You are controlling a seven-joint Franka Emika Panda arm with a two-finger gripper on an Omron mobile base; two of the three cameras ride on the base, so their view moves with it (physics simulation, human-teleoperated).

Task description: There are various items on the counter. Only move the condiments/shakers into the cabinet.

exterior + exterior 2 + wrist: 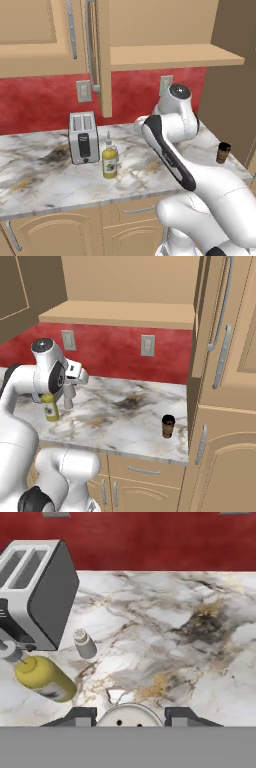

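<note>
Marble counter (165, 627): pincer (129, 716) open and empty, grey shaker (129, 716) upright; open cabinet shelf (117, 315) lies directly above.

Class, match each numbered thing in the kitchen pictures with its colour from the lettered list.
Things:
1. toaster
2. squeeze bottle
3. back wall
4. cup near the counter's right end

Colours:
a. red
b. dark brown
c. silver with a black front
d. yellow-green

Pairs: 1-c, 2-d, 3-a, 4-b
</note>
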